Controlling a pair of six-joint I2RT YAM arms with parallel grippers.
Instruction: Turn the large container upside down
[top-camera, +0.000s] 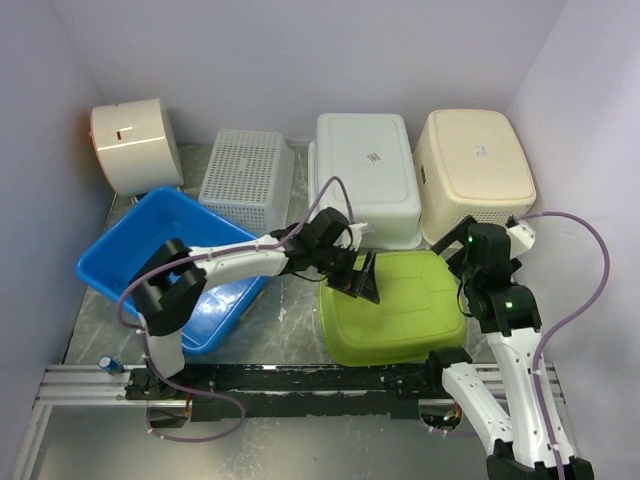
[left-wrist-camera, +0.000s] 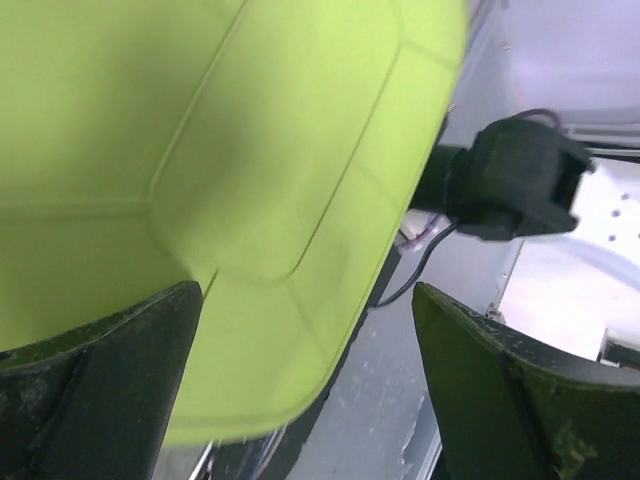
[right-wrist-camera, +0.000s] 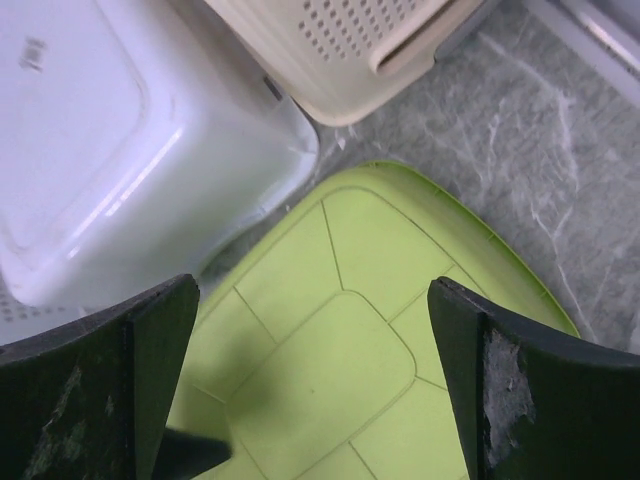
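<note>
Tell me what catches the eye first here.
The lime-green container lying bottom-up at front centre grabs attention first, with the open left gripper at its left edge and the open right gripper over its back right corner. Next comes the bright blue tub, open side up, on the left.

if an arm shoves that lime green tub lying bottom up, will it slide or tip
Probably slides rather than tips: the lime green tub lies bottom-up, wide and low, on the smooth table. It looks like thin moulded plastic, so likely light and slightly flexible. Its glossy base may be slippery.
</note>
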